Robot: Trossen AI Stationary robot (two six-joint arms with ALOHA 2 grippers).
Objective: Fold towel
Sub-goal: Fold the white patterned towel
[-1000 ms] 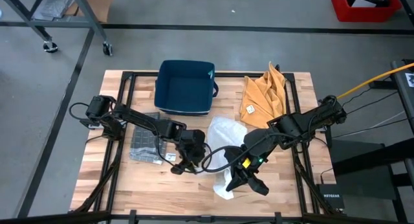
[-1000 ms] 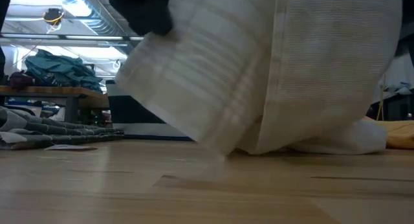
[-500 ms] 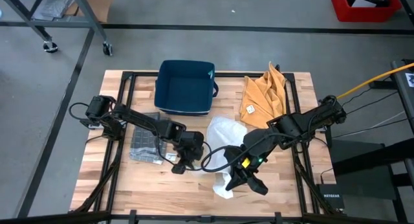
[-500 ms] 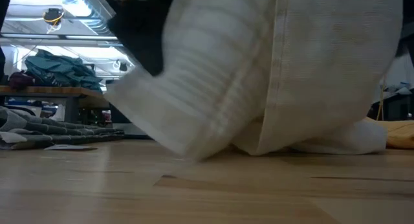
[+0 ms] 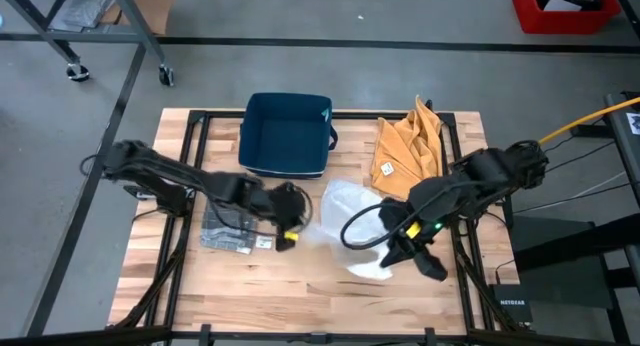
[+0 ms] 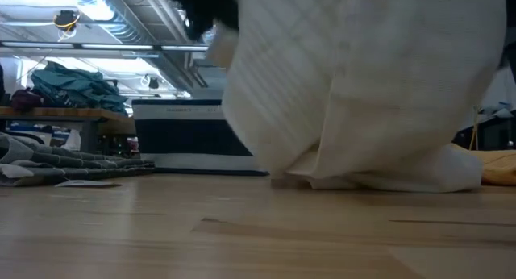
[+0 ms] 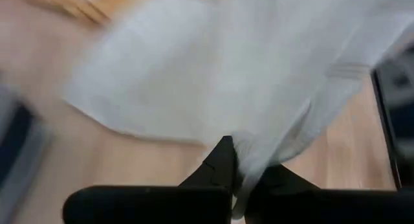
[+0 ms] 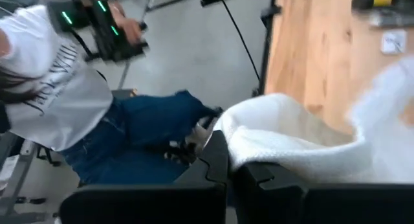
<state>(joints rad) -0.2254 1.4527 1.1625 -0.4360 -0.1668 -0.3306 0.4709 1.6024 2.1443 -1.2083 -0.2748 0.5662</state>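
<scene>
High view shows a small white label (image 5: 384, 169) on the orange cloth (image 5: 409, 146), its print too small to read; in the right wrist view a person (image 8: 61, 81) beyond the table edge wears a white shirt with dark lettering, reading "Jack Wills". Left gripper (image 5: 290, 226) is clenched on one edge of the white towel (image 5: 352, 218), right gripper (image 5: 408, 248) clenched on the opposite edge, the towel hanging from them down to the table (image 5: 300, 286). Both wrist views show cloth pinched between dark fingers (image 7: 223, 166). Low view is mostly filled by hanging towel, with a dark gripper showing at the top left. Behind the left gripper sits a blue bin (image 5: 286, 134); a grey folded cloth (image 5: 224, 224) lies just beside it.
</scene>
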